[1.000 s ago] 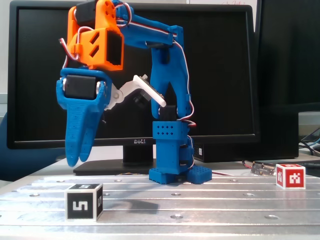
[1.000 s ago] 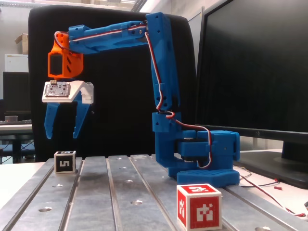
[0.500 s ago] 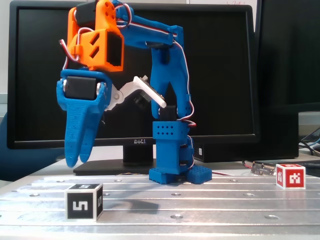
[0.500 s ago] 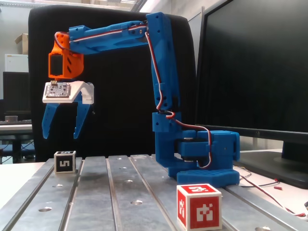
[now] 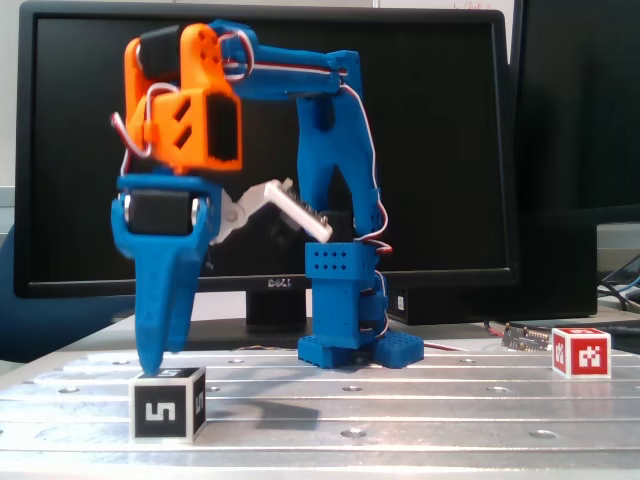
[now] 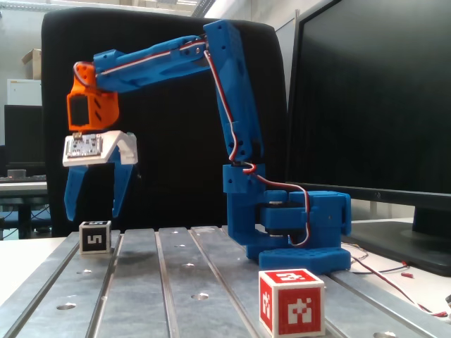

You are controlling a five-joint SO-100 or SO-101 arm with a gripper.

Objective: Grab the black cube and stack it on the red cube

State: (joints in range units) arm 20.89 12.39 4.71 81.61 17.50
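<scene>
Right under my jaws (image 6: pixel 91 213) sits the black cube (image 6: pixel 95 237), near the worktop (image 6: pixel 176 282) edge. My jaws are spread wide and hold nothing; in one fixed view the tips hang on either side, just above the cube. From the other fixed view the jaws (image 5: pixel 152 368) look like one blue point over the black cube (image 5: pixel 167 404), so I can't see the gap. Far from my jaws sits the red cube (image 6: pixel 292 301), its bottom in full view there, with bare worktop between.

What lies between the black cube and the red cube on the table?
In a fixed view, only bare table separates black cube from red cube.
</scene>
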